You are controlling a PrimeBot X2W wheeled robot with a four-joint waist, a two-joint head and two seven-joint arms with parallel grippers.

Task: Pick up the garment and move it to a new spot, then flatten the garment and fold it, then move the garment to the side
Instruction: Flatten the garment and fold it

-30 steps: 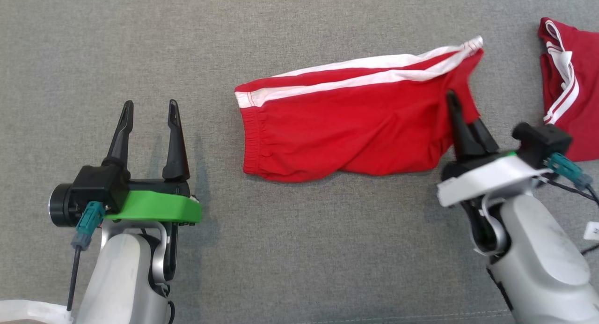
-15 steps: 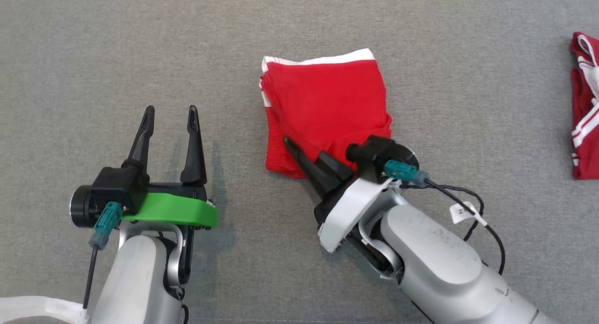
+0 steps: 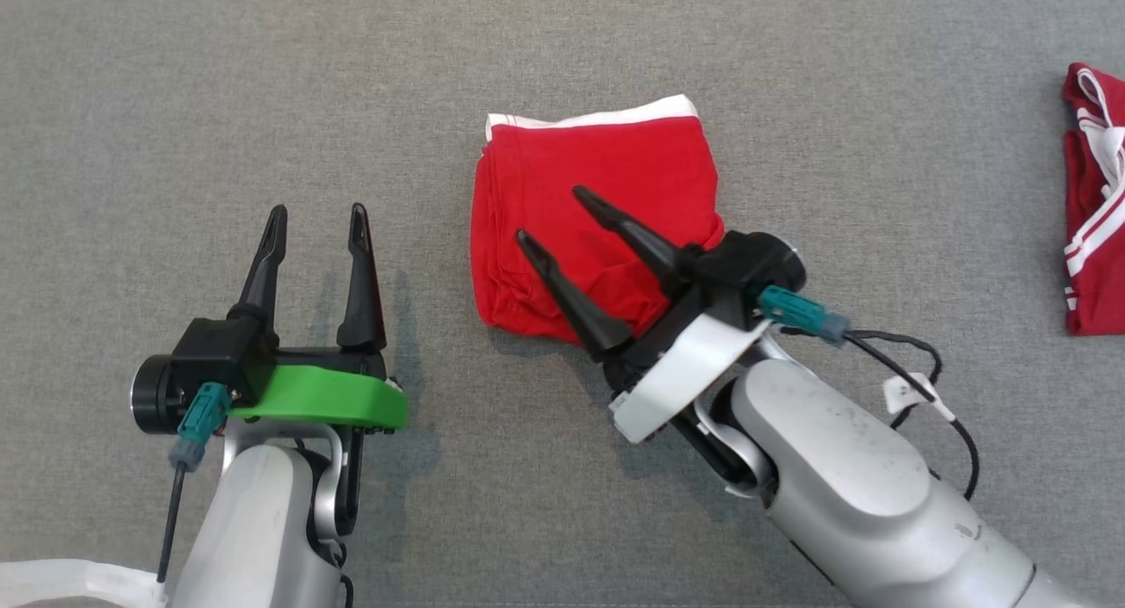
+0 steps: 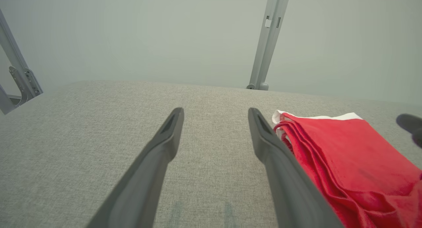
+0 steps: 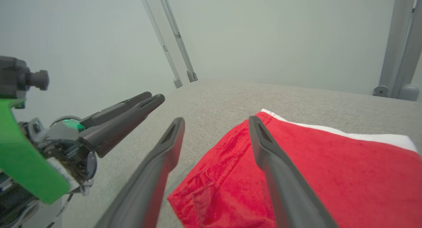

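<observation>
The garment [image 3: 606, 169] is a pair of red shorts with a white stripe, lying folded in a compact rectangle on the grey fabric surface; it also shows in the left wrist view [image 4: 346, 155] and the right wrist view [image 5: 329, 168]. My right gripper [image 3: 549, 214] hangs open just over the garment's near left part, fingers spread with nothing between them [image 5: 216, 124]. My left gripper [image 3: 318, 213] stands open to the left of the garment, apart from it [image 4: 216, 111].
A second red garment with white stripes [image 3: 1094, 204] lies at the far right edge. The grey fabric surface [image 3: 264, 81] stretches wide on the left and behind. Metal frame posts [image 4: 268, 40] stand beyond the surface's far edge.
My right gripper carried the garment's right end over to the left, folding it in half, then opened and let go. The head camera shifted a little. The left gripper stayed open.
</observation>
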